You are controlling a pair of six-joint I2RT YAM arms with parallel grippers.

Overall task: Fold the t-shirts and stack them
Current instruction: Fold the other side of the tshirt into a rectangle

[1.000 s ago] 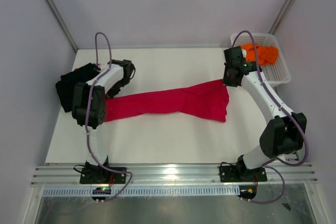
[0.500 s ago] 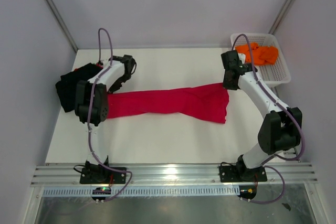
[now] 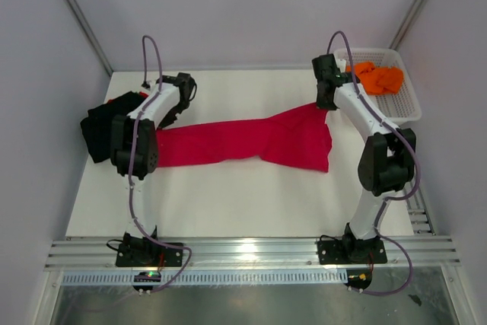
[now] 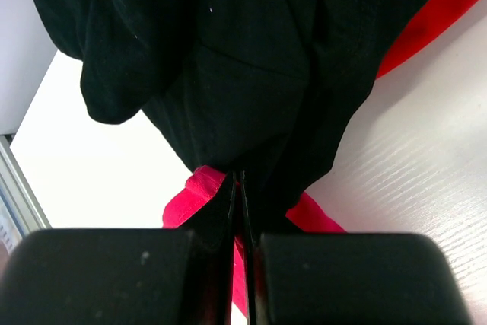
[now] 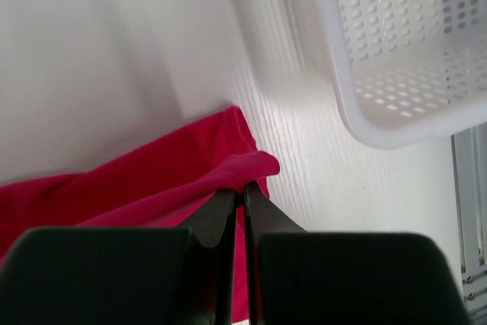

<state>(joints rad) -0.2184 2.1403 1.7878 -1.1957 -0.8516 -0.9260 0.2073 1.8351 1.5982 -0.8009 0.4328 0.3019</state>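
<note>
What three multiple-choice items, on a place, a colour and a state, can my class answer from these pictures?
1. Where on the table is the white basket? A far right corner; B near left corner; C centre.
2. What colour is the basket's t-shirt? A black; B orange; C blue.
3. What state is the right gripper in? A open; B shut on the crimson t-shirt; C shut on the basket.
1A, top view shows it there; 2B, orange cloth lies in it; 3B, wrist view shows crimson cloth pinched between its fingers.
</note>
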